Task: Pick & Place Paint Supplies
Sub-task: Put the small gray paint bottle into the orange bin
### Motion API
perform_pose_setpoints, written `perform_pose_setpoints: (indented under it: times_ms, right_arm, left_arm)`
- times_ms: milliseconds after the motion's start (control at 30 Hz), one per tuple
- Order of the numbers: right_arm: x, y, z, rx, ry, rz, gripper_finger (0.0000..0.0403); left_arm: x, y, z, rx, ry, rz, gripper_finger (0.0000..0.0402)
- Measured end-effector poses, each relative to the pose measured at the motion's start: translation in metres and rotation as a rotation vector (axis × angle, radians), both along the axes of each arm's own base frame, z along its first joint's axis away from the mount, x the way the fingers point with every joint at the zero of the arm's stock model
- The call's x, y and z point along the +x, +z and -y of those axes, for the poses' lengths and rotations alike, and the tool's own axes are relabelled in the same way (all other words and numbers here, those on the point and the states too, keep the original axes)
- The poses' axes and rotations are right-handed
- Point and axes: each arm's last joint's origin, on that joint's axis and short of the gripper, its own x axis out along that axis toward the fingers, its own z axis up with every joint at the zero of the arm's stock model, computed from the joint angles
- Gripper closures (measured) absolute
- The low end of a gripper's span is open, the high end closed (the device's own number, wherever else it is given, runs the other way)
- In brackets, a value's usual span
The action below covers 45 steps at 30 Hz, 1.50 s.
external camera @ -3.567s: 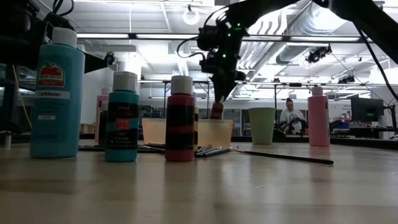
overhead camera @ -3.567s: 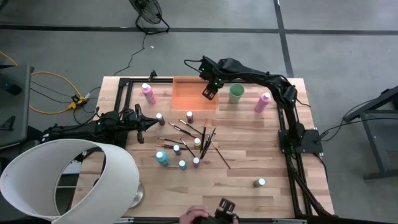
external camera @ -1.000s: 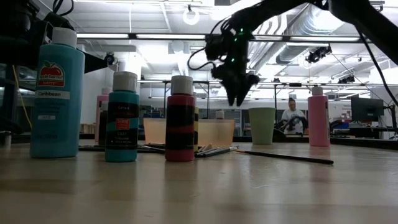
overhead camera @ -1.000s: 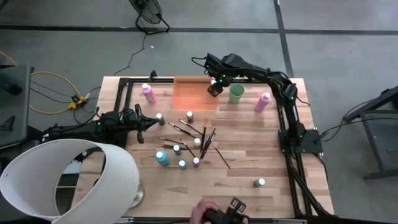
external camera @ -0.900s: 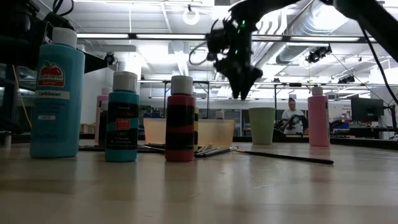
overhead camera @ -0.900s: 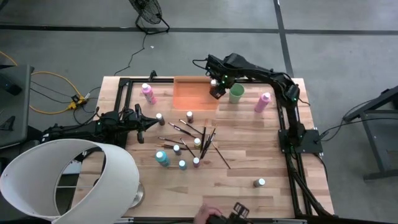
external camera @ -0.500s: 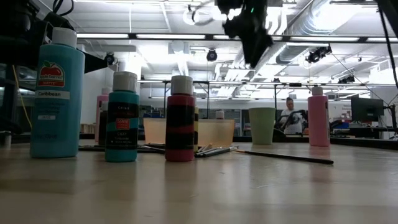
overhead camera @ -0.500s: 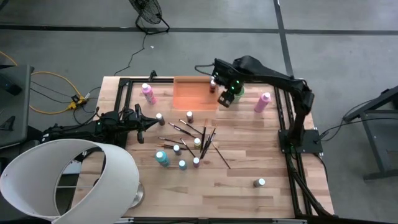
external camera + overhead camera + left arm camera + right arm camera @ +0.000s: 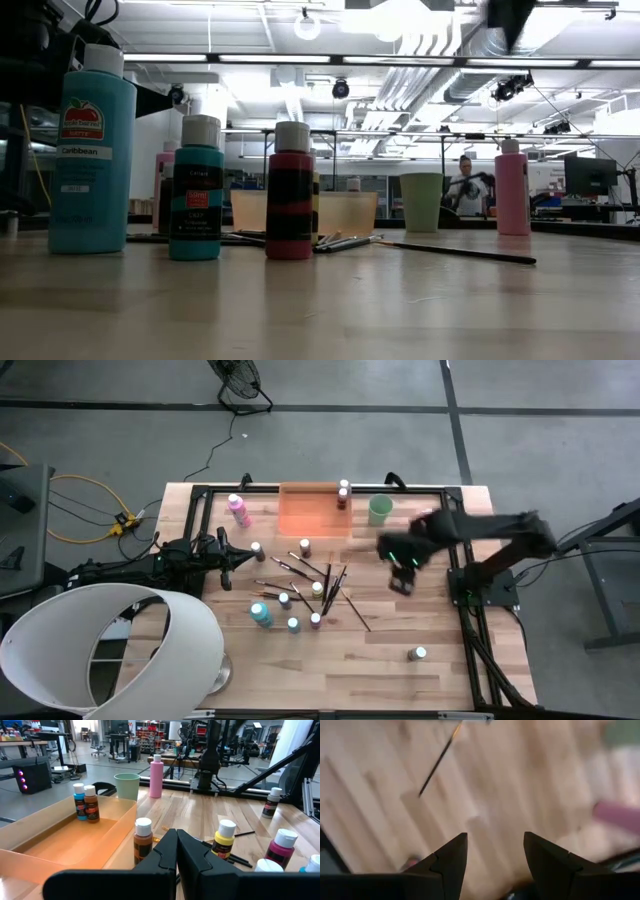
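Observation:
Several small paint bottles (image 9: 293,624) and thin dark paintbrushes (image 9: 325,582) lie scattered at the table's middle. Two bottles (image 9: 85,803) stand in the far right corner of the orange tray (image 9: 300,515). One pink bottle (image 9: 238,510) stands left of the tray. Another (image 9: 511,190) stands right of the green cup (image 9: 380,510). My right gripper (image 9: 402,580) hangs open and empty high above bare wood, right of the brushes; its fingers (image 9: 447,862) point down. My left gripper (image 9: 176,851) is shut and level at the table's left side, pointing toward the bottles.
A single bottle (image 9: 418,653) stands alone near the table's front right. A black frame rail (image 9: 455,575) runs along the right edge. A large white lamp shade (image 9: 110,650) covers the near left corner. A person (image 9: 463,185) sits in the room behind.
My right gripper has swung away from the tray's far right corner, toward the table's right and near edges. It rose almost out of the low view and rolled somewhat. Its fingers have opened wider and are now empty. The bottle it held now stands in the tray.

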Motion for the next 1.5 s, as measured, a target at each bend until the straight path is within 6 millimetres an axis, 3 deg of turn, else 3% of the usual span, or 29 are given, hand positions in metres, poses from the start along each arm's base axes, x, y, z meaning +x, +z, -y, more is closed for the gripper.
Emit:
perform_pose_setpoints:
  times_ms: [200,400,500,667,800,1033,1500]
  right_arm:
    - [-0.041,-0.029,-0.058,0.074,-0.013,-0.018,0.0214]
    - [-0.059,-0.061,-0.095,0.146,0.065,-0.058,0.0214]
    - [-0.062,-0.073,-0.109,0.157,0.198,-0.020,0.0214]
    - [-0.072,-0.084,-0.130,0.126,0.564,0.065,0.0214]
    - [-0.076,-0.091,-0.141,0.109,0.791,0.102,0.0214]
    - [-0.069,-0.106,-0.151,0.057,1.000,0.094,0.0214]
    - [-0.055,-0.124,-0.162,0.036,1.080,0.090,0.0225]
  left_arm:
    - [0.000,0.000,0.000,0.000,0.000,0.000,0.0402]
    - [0.000,0.000,0.000,0.000,0.000,0.000,0.0402]
    - [0.000,0.000,0.000,0.000,0.000,0.000,0.0402]
    - [0.000,0.000,0.000,0.000,0.000,-0.001,0.0402]
    - [0.000,0.000,0.000,0.000,0.000,0.000,0.0402]
    - [0.000,0.000,0.000,0.000,0.000,0.000,0.0402]
    - [0.000,0.000,0.000,0.000,0.000,0.000,0.0402]
